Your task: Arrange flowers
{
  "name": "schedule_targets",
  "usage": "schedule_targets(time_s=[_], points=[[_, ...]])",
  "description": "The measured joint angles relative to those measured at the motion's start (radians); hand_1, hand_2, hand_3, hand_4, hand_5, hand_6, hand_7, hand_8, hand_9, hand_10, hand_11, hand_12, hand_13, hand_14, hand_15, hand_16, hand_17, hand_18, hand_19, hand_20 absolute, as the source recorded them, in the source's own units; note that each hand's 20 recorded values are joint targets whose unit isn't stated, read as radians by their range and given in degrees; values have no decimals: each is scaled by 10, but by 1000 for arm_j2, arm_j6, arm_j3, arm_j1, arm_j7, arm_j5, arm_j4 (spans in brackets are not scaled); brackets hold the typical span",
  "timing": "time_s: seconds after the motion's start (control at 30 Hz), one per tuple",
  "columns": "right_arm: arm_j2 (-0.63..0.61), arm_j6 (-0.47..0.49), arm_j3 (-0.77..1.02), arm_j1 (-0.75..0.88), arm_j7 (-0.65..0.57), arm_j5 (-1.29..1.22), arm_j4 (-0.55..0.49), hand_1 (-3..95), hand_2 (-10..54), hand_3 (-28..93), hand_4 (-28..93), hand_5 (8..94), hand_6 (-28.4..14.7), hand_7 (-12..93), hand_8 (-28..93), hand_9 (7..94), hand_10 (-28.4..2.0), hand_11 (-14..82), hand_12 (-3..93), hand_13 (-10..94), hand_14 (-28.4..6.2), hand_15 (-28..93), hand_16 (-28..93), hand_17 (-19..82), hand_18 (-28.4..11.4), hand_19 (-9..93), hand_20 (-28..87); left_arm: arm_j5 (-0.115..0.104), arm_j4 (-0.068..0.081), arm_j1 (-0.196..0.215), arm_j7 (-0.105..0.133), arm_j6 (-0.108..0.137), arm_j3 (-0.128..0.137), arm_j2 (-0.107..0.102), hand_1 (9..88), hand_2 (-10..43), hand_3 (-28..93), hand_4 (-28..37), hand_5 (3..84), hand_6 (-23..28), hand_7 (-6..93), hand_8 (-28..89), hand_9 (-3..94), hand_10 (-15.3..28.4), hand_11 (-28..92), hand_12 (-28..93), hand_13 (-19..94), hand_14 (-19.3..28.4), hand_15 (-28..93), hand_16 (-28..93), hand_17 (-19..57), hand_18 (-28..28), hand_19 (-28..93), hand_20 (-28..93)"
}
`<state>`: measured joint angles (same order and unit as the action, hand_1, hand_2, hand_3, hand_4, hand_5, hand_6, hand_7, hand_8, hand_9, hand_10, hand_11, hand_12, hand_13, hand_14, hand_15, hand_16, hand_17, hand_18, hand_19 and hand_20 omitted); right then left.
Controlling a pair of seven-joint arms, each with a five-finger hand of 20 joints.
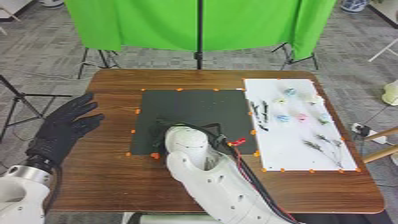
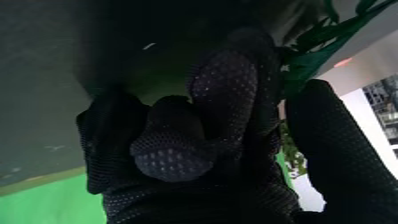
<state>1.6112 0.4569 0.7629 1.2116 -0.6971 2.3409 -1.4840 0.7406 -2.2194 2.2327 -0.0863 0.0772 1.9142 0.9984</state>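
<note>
At left in the head view, the robot's left hand (image 1: 64, 129) hangs at the edge of a brown wooden table (image 1: 107, 182), its fingers loosely extended and holding nothing. At center, the right hand (image 1: 163, 131) is low over a black mat (image 1: 164, 102). The right wrist view shows its fingers (image 2: 173, 162) curled round a leafy green stem (image 2: 306, 62), which runs through the gap between them and the thumb (image 2: 333, 140), its leaves reaching out past the fingers. To the right, on a white sheet (image 1: 284, 160), dark stems (image 1: 260, 112) lie along the side nearest the mat. Then come two blue flowers (image 1: 283, 118), a yellow flower (image 1: 281, 101), a pink flower (image 1: 302, 118) and a white flower (image 1: 315, 100), with thin green sprigs (image 1: 314, 145) closer to the robot, all well apart from the left hand's fingers.
</note>
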Motion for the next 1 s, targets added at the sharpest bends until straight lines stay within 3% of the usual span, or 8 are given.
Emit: schedule_targets(time_s=[0.5, 1.0], points=[[6, -15, 14, 6, 6, -15, 0, 126, 166, 853, -163, 719, -9, 644, -127, 937, -93, 460, 283, 878, -71, 736, 270, 622, -175, 932, 591, 0, 0, 6, 8, -3, 2, -3, 264, 72, 730, -267, 335, 12, 207, -123, 284, 97, 248, 61, 284, 131, 520, -95, -68, 205, 552, 13], [-45, -10, 23, -3, 35, -38, -31, 97, 135, 785, -209, 720, -8, 647, -128, 937, -91, 462, 286, 877, -71, 739, 265, 620, -174, 932, 589, 0, -8, 45, 50, -1, 17, 5, 267, 66, 739, -276, 336, 10, 223, -137, 287, 92, 272, 43, 285, 130, 541, -112, -67, 205, 555, 4]])
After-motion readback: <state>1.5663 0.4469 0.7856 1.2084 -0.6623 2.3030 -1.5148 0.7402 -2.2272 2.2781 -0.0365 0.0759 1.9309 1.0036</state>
